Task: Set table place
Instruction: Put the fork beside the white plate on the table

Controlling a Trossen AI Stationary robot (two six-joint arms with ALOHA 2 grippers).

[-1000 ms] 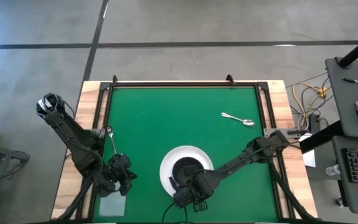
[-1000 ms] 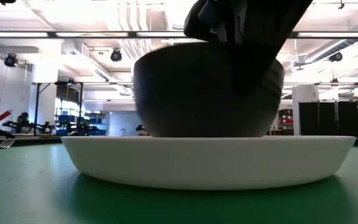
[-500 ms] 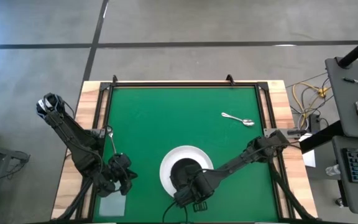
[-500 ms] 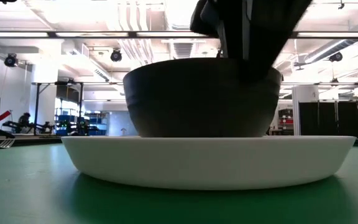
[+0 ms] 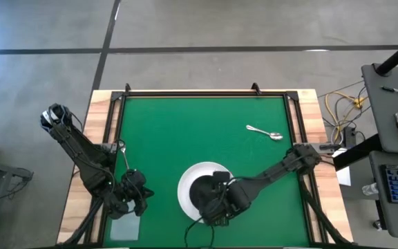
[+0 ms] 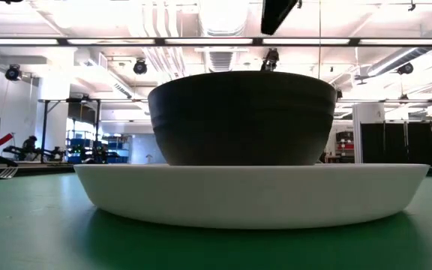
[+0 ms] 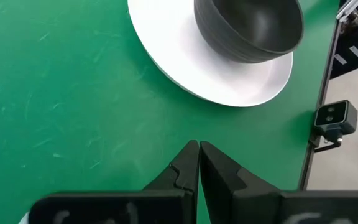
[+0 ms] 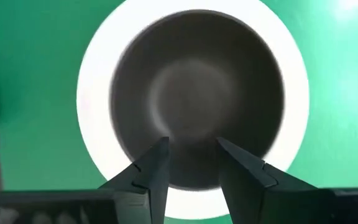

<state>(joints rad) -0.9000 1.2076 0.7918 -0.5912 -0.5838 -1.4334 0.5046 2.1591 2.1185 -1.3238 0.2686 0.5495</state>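
Right claw point(image 8: 192, 163) above bowl point(image 8: 196, 96), fingers parted, holding nothing; bowl sits on plate point(image 8: 294, 87). Left claw point(image 7: 198, 149) beside plate, shut, empty.

Colours on the table

The table point(image 5: 157, 138) top is green with light wood edges. The plate point(image 5: 186, 185) is white, and the bowl point(image 8: 197, 93) under the black right gripper point(image 8: 192, 146) is dark grey. The spoon point(image 5: 264, 132) is silver.
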